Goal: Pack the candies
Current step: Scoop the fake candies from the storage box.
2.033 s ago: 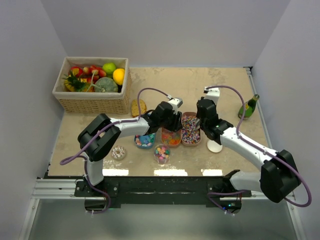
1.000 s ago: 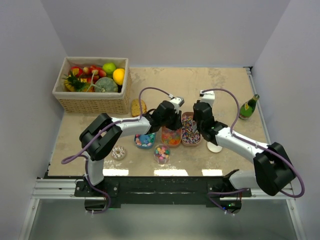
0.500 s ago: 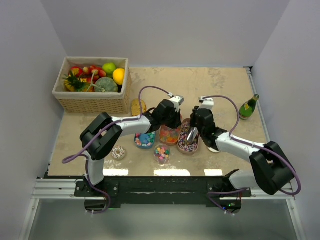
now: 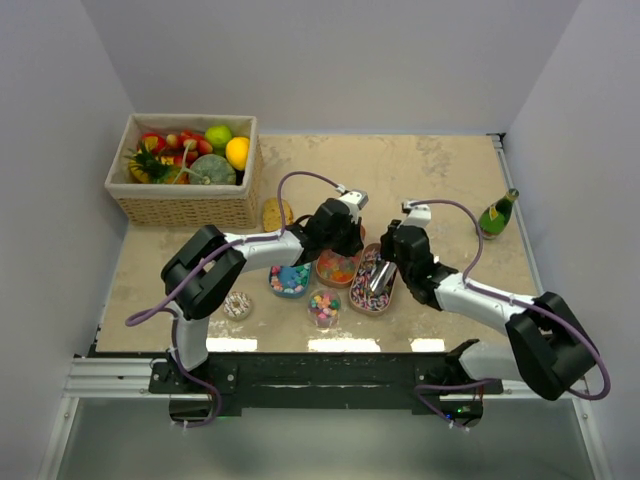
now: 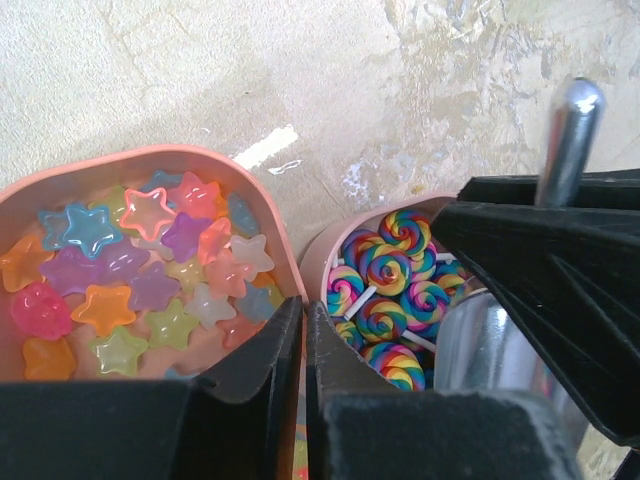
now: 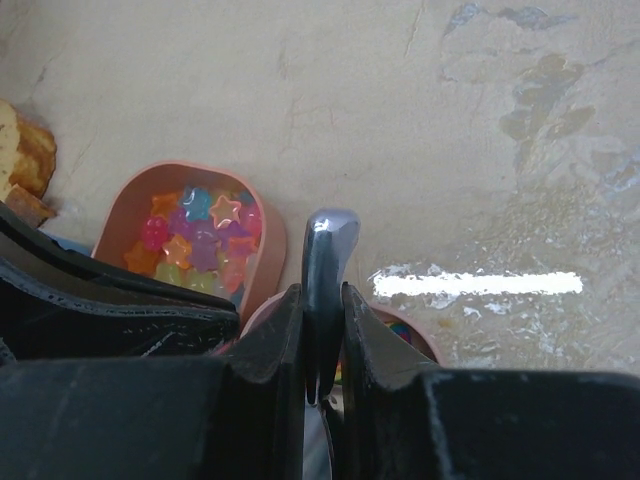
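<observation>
A pink dish of star-shaped gummies (image 5: 150,250) sits beside a pink dish of swirled candies (image 5: 390,290). My left gripper (image 5: 303,305) is shut on the gummy dish's rim; in the top view the left gripper (image 4: 338,243) is over that dish (image 4: 336,268). My right gripper (image 6: 322,290) is shut on the handle of a metal scoop (image 6: 326,250). The scoop's bowl (image 4: 379,279) is down in the swirled-candy dish (image 4: 370,290). A clear bowl of pastel balls (image 4: 324,304) stands just in front.
A blue bowl of sweets (image 4: 290,281) and a small iced donut (image 4: 237,304) lie near left. A brown cookie (image 4: 276,214) lies behind them. A wicker basket of fruit (image 4: 185,170) stands far left, a green bottle (image 4: 497,213) far right.
My right gripper has swung left and nearer with the scoop, lowering it into the swirled-candy dish, which has shifted nearer. My left gripper has barely moved.
</observation>
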Action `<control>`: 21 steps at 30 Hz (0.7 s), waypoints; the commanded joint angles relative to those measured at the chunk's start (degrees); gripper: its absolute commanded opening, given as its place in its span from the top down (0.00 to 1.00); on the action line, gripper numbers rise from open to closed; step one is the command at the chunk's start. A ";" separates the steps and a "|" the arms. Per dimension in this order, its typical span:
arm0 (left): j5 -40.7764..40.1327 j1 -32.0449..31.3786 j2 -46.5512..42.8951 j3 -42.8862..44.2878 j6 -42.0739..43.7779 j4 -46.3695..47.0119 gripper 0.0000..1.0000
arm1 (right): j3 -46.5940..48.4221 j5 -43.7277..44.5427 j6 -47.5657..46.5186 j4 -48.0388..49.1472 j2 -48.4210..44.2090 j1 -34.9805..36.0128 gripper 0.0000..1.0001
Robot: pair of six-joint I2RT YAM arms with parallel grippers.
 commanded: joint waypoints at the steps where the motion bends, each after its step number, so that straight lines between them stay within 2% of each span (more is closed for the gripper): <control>1: 0.10 -0.19 -0.85 -0.18 -0.02 -3.20 0.86 | 2.84 4.61 -0.58 -4.52 -1.97 0.80 1.00; 7: 0.36 -0.19 -3.75 -1.93 0.77 -3.46 0.60 | 4.78 7.78 -2.08 -5.23 -3.90 0.80 1.00; 16: 1.95 -0.46 -6.12 -4.83 1.48 -1.80 0.47 | 5.31 8.66 -2.08 -6.90 -6.10 0.72 1.00; 21: 0.89 -0.55 -9.02 -6.68 0.86 0.05 0.46 | 5.22 9.10 -1.47 -7.51 -6.19 0.72 1.00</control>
